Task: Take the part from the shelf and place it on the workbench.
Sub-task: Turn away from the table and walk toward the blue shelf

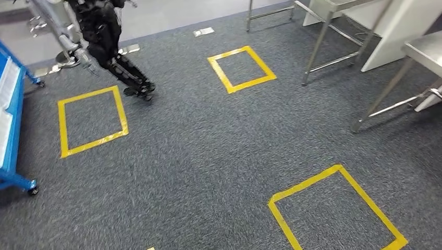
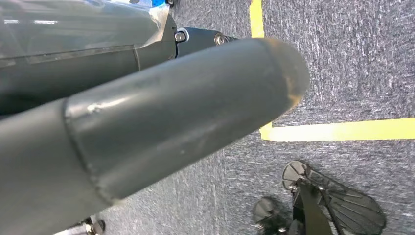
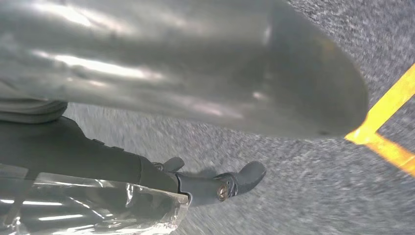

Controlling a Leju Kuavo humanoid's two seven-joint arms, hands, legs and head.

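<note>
Shelving in blue, the shelf point(image 1: 13, 130), stands at the far left of the head view on castors, with pale flat things point(image 1: 5, 83) on its levels. Whether one of them is the part is too unclear to say, and I cannot locate the part with any certainty. Just right of the shelf, a dark-legged second robot point(image 1: 112, 57) stands by a yellow taped square point(image 1: 63, 130) on the grey carpet. More taped squares point(image 1: 229, 83) lie towards the middle. At the far right stands the steel counter point(image 1: 425, 49), with another steel frame point(image 1: 318, 49) beside it.

The left robot hand point(image 2: 147, 122) hangs over the carpet, thick thumb foremost, with a glossy clear film point(image 2: 73, 24) along its fingers. The right robot hand point(image 3: 171, 73) also hangs low, with crinkled clear film point(image 3: 88, 205) by its dark fingers point(image 3: 240, 178). I cannot tell whether either is clenched, released or grasping something in that film.

The risks I judge: the right wrist view is blurred, which suggests movement, and a wrapped load could slip from a loose hold. The second robot and the counter legs also crowd the walking path, so a clipped leg is possible.
</note>
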